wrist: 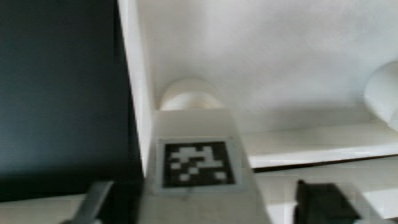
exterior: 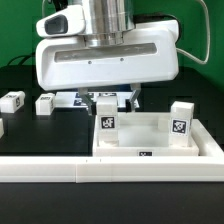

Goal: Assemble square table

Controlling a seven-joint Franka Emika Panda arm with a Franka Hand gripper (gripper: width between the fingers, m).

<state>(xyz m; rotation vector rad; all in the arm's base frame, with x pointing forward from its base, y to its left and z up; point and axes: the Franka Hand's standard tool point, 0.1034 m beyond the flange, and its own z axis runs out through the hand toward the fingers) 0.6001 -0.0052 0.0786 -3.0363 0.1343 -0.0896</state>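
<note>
Black counter (exterior: pixel 40 135). Square table (exterior: pixel 120 152) slab lies flat on it toward exterior view's right, rim up, tag on near side wall. Long white border rail (exterior: pixel 50 172) runs along near edge, just in front of slab. Outer loose leg (exterior: pixel 12 100) and inner loose leg (exterior: pixel 45 103) rest on bare counter at exterior view's left, near each other, apart from slab.

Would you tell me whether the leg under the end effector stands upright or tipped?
Upright: the leg stands on end on the square table, with its tagged face vertical.
</note>
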